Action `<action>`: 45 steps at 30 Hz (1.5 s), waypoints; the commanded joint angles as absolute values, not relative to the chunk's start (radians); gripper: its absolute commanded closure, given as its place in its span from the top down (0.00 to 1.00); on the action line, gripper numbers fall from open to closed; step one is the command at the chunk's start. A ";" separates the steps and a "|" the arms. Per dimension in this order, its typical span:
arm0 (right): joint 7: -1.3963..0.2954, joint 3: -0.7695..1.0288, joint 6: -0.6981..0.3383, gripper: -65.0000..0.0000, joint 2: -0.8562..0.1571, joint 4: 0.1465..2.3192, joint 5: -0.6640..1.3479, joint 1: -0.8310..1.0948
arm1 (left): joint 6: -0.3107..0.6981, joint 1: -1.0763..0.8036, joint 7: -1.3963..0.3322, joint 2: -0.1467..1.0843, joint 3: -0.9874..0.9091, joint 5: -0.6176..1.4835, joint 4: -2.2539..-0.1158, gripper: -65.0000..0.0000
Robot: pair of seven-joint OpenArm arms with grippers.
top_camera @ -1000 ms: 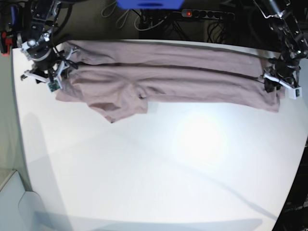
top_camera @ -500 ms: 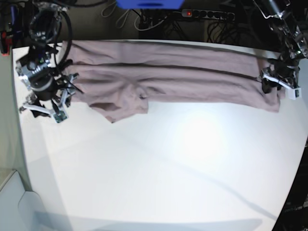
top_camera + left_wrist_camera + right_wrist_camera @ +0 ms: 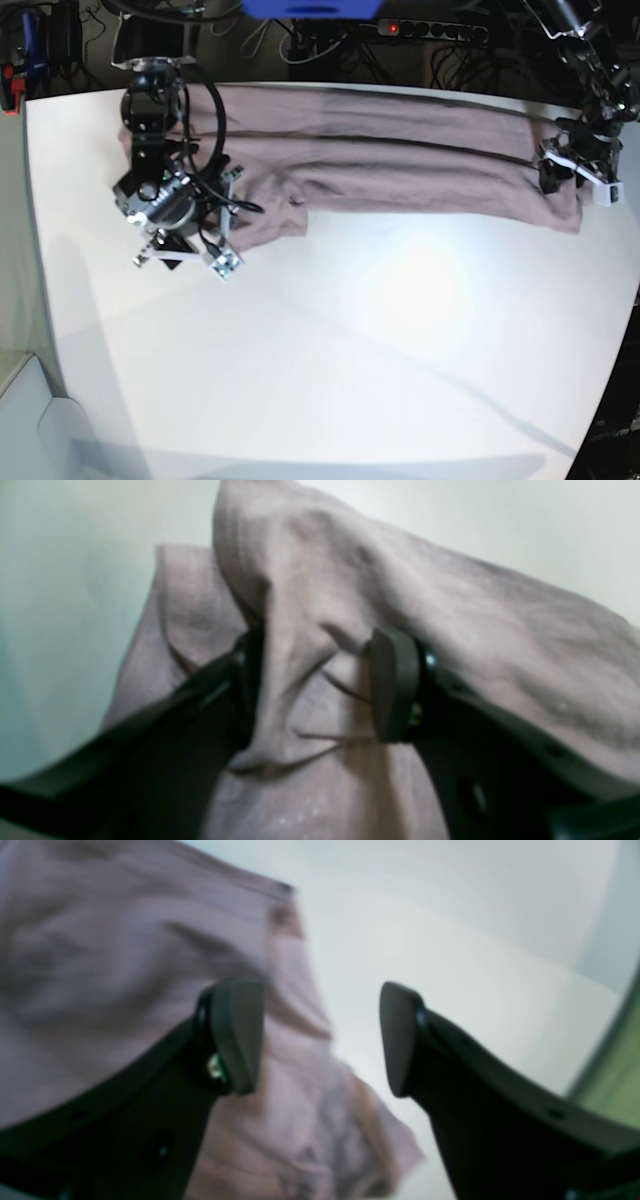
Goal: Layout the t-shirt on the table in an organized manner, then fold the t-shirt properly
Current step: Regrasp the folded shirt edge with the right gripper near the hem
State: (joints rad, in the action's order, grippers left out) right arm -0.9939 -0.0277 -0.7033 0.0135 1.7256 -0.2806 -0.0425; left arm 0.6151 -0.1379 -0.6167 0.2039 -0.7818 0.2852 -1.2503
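Observation:
The mauve t-shirt point(image 3: 400, 160) lies stretched as a long folded band across the far side of the white table point(image 3: 350, 350), with one sleeve point(image 3: 270, 215) sticking out toward the front. My left gripper point(image 3: 575, 175) sits at the shirt's right end. In the left wrist view the left gripper point(image 3: 315, 680) is open, and a raised fold of t-shirt point(image 3: 500, 645) lies loose between its fingers. My right gripper point(image 3: 188, 258) hovers at the left part of the shirt beside the sleeve. Close up, the right gripper point(image 3: 320, 1035) is open, with t-shirt point(image 3: 100, 940) edge and bare table beneath it.
Behind the table's far edge are a power strip point(image 3: 420, 30) with a red light, tangled cables and a blue object point(image 3: 310, 8). The table's rounded left edge point(image 3: 35, 230) runs close to my right arm. A pale grey surface point(image 3: 30, 420) shows at the lower left.
My right gripper opened, left the shirt's left end and swung forward and rightward to beside the sleeve. My left gripper widened but stayed at the right end.

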 commanded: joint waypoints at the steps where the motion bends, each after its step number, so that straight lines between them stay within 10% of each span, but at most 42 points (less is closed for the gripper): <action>1: -0.984 -0.030 -0.698 0.57 0.018 1.721 -0.278 -0.058 | 0.618 -0.163 -0.773 0.186 -0.773 0.213 -1.230 0.49; 7: -0.900 -0.027 -0.698 0.54 0.041 1.635 -0.278 -0.062 | 0.618 -0.162 -0.774 0.186 -0.773 0.213 -1.230 0.49; 14: -0.871 -0.027 -0.698 0.00 0.036 1.669 -0.283 -0.056 | 0.619 -0.162 -0.773 0.186 -0.773 0.213 -1.230 0.49; 22: -1.015 -0.028 -0.698 0.00 0.035 2.032 -0.285 0.093 | 0.621 -0.162 -0.774 0.186 -0.771 0.213 -1.230 0.49; 45: -1.053 0.090 -0.698 0.00 0.008 2.038 -0.285 0.387 | 0.622 -0.162 -0.765 0.186 -0.768 0.205 -1.224 0.49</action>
